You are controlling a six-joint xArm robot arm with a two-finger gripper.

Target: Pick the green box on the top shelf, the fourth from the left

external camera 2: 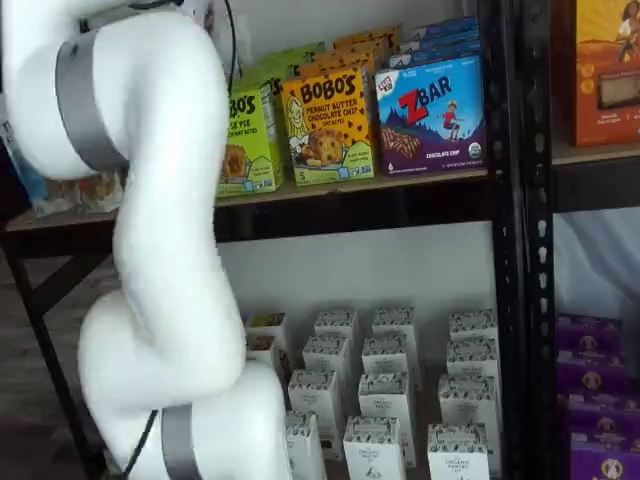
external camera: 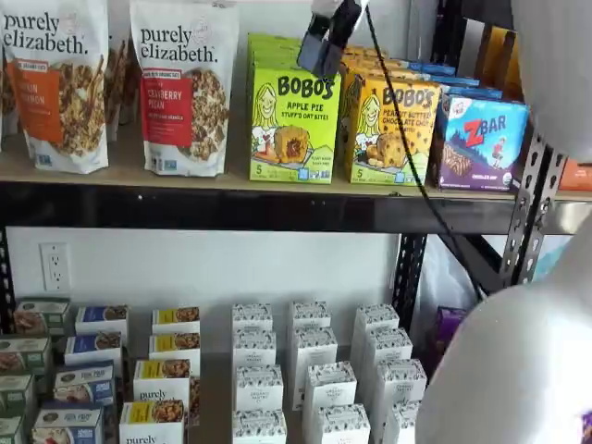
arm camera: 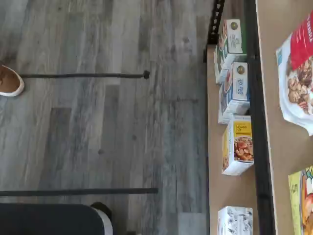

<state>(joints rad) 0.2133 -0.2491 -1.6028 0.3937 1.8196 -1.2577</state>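
The green box (external camera: 291,125) stands upright at the front of the top shelf (external camera: 139,176), a lime carton reading "BOBO'S APPLE PIE". In a shelf view (external camera 2: 245,135) my white arm covers its left part. My gripper (external camera: 326,44) hangs from the view's top edge as a dark mass of black fingers. It is just above and in front of the box's upper right corner, with a cable trailing beside it. No gap between the fingers shows, and no box is in them. In the wrist view a lime-yellow carton corner (arm camera: 299,203) lies on the tan board.
A yellow-orange Bobo's box (external camera: 393,129) stands a small gap to the green box's right, then a blue ZBar box (external camera: 481,139). Granola bags (external camera: 185,88) stand to its left. White cartons (external camera: 314,370) fill the lower shelf. My arm (external camera 2: 150,250) blocks much of one shelf view.
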